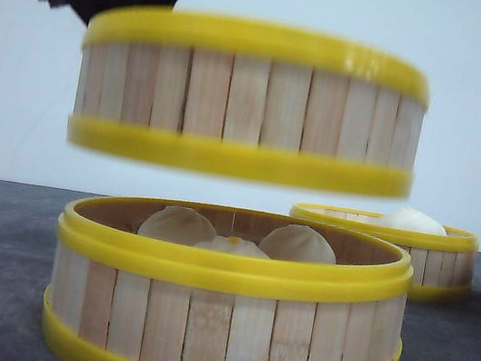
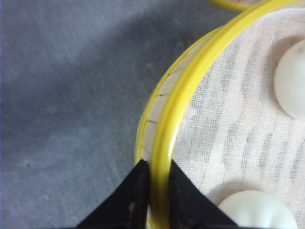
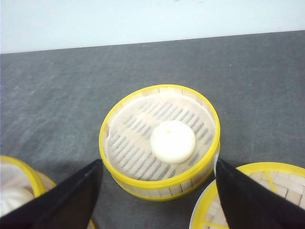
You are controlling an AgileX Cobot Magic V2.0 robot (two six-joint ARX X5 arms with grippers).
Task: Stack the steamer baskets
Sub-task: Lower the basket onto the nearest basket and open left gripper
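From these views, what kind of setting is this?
Likely a lab test bench staged as a dim sum setup: a bare dark grey tabletop, a plain pale wall, and steamer baskets holding buns, one basket gripped by the left gripper.

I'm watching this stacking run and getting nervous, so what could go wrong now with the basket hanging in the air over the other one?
The left gripper pinches the lifted basket only at one rim spot, so it could tilt or slip and shift its buns.

It hangs slightly left of the lower basket; lowered as is, its rim might catch on that rim instead of seating.

The lower basket's buns could be squashed if they stand too high.
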